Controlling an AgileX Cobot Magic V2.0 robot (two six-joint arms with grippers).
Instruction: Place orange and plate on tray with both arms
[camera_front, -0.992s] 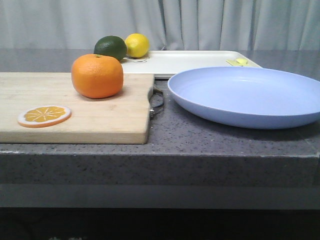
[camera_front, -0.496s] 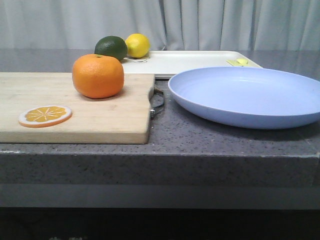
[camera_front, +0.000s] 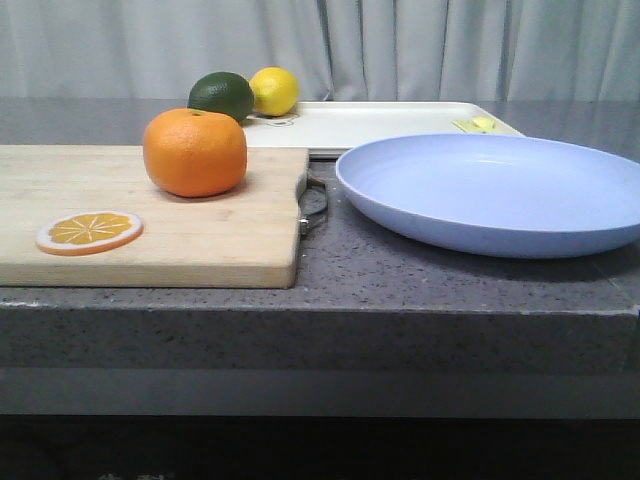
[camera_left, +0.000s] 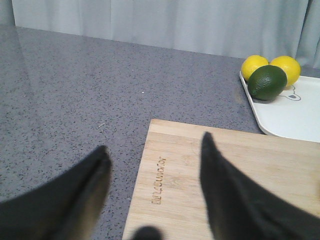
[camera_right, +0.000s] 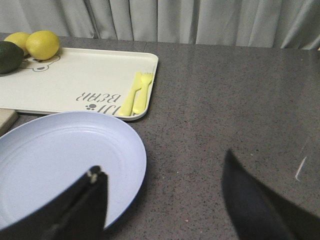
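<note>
Objects unchanged from a second ago: orange (camera_front: 195, 152) on cutting board (camera_front: 150, 215), plate (camera_front: 495, 190) on counter before tray (camera_front: 370, 122); left gripper (camera_left: 152, 165) and right gripper (camera_right: 162, 187) now agape, empty; task unstarted.

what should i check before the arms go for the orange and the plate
1. Left claw open: ok, nothing between the fingers.
2. Right claw open: ok, one finger over the plate rim.
3. Orange free to grasp: ok, alone on the board, slice apart from it.
4. Left claw lined up on orange: not ok, orange outside the wrist view.
5. Room on tray: ok in the middle; lemons, lime and yellow cutlery sit at its ends.
</note>
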